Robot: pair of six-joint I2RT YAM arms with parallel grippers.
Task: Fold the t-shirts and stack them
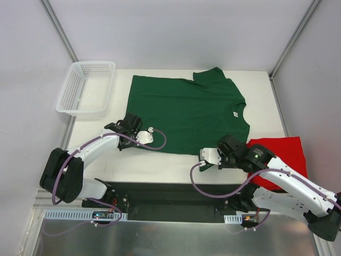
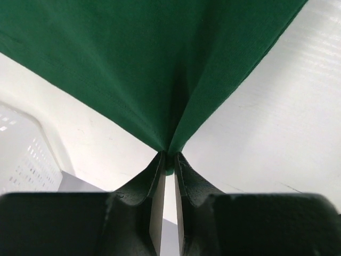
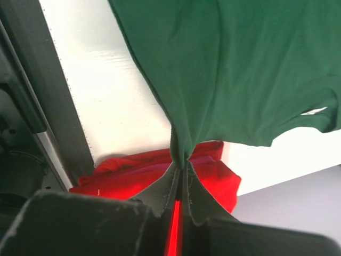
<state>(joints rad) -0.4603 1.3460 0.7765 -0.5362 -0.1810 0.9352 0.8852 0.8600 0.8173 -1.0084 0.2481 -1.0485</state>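
2 closed pinches, left gripper and right gripper, hold the green t-shirt by its near edge; we judge it soft, light.

No legible text, brand, number or sign in any view. Only a small white neck label inside the collar of the green t-shirt, right of centre in the top view, too small to read. Visible again as a thin white sliver at the right edge of the right wrist view, likewise unreadable.
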